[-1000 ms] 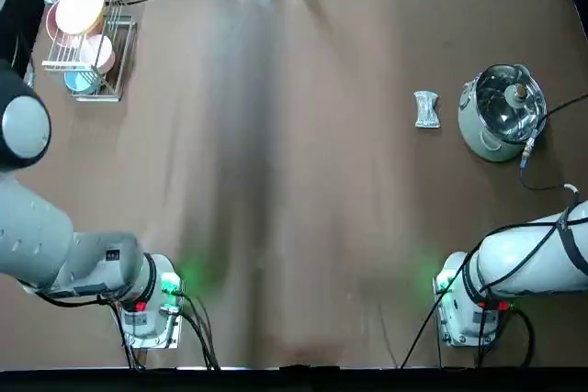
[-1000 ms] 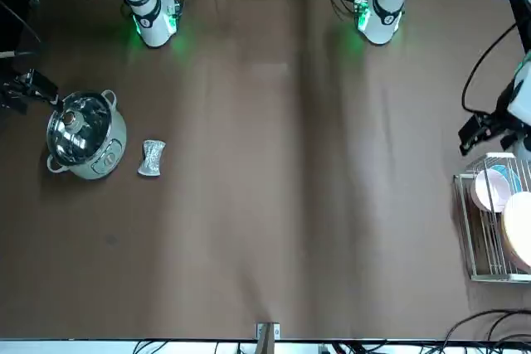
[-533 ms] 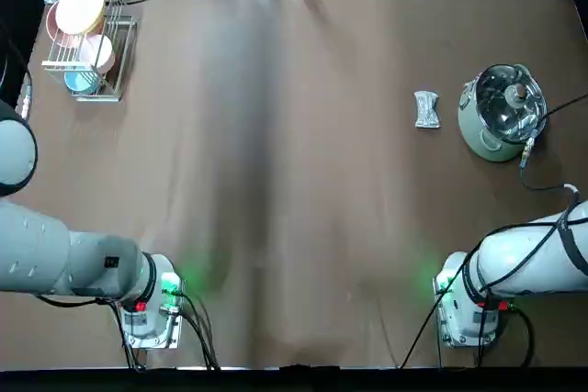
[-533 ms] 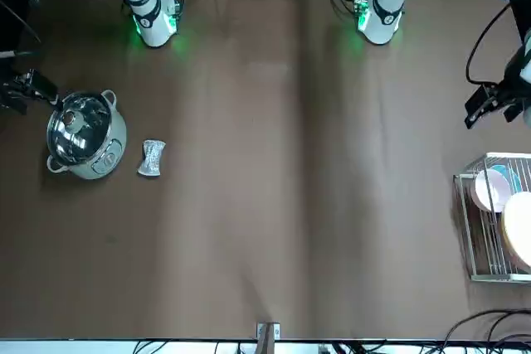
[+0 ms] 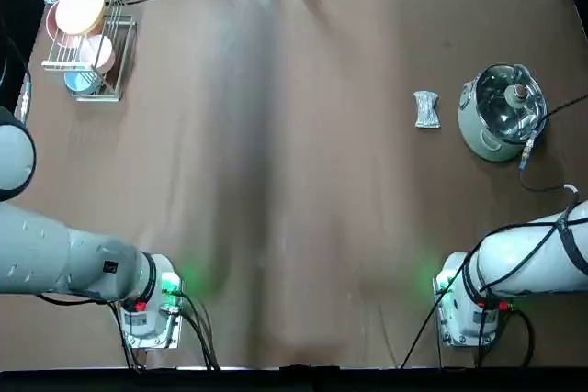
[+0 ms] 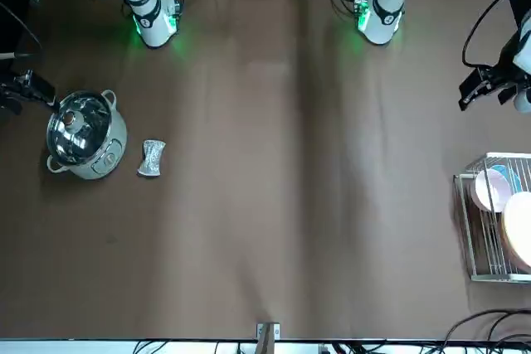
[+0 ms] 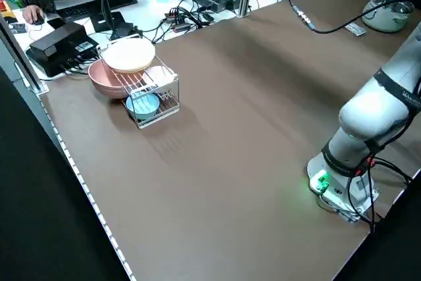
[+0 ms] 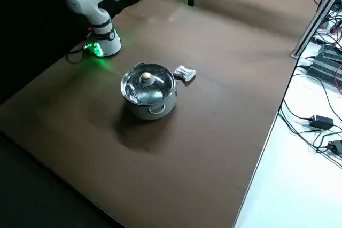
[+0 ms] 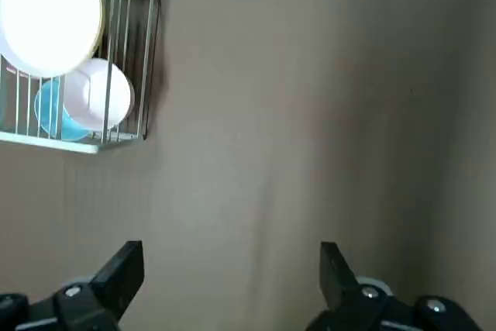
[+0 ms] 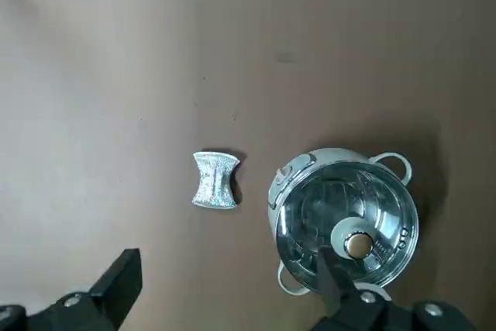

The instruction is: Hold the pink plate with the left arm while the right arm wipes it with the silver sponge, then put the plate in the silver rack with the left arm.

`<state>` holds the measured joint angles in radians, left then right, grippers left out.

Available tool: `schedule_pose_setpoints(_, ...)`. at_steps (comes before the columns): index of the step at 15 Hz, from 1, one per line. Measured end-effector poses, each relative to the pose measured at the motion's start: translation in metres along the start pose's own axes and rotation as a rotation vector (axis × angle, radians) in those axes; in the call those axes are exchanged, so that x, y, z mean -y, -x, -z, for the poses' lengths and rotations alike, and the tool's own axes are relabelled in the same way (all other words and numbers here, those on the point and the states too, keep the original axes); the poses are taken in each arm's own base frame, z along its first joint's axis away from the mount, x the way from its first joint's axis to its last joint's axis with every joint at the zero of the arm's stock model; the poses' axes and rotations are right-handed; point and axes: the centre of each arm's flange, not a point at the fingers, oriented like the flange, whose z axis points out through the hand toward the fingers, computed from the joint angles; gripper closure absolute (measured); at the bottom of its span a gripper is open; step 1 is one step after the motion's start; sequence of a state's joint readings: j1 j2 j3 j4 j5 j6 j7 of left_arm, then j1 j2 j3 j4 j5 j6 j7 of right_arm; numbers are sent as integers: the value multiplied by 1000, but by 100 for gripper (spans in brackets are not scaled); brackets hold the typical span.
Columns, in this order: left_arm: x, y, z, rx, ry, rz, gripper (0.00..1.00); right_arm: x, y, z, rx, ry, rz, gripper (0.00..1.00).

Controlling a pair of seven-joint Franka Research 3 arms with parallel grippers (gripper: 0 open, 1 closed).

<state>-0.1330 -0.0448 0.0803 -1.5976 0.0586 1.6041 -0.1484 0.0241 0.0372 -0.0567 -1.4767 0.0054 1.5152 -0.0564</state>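
The pink plate [image 5: 97, 51] stands on edge in the silver rack [image 5: 120, 60] at the table's far left corner; it also shows as the pink plate [image 9: 98, 95] in the left wrist view. My left gripper [image 6: 486, 94] hangs open and holds nothing, above the table's left edge, on the robot's side of the silver rack [image 6: 470, 230]. The crinkled silver sponge [image 5: 426, 108] lies on the table just left of the pot. My right gripper [image 10: 229, 261] is open and holds nothing, high above the silver sponge [image 10: 215, 180], near the table's right edge.
A steel pot with a glass lid [image 5: 501, 113] stands at the right. The rack also holds a yellow-orange plate [image 5: 79, 8] and a blue dish [image 5: 78, 81], with a salmon-pink dish [image 7: 105, 81] behind. Cables and boxes [image 7: 197, 1] lie beyond the far edge.
My left gripper has drawn back from the rack toward the robot's side, and the left arm's elbow has shifted outward. The right arm, the sponge and the pot have not moved.
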Motion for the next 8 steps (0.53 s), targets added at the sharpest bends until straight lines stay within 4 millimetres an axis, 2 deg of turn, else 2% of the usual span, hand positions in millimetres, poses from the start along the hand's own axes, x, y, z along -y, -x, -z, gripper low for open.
schedule_pose_setpoints(4, -2, 5, -4, 42, -3, -13, 0, 0, 0, 0, 0, 2, 0, 0)
schedule_pose_setpoints(8, -2, 7, -6, 62, 10, -105, 0, 0, 0, 0, 1, 2, 0, 0)
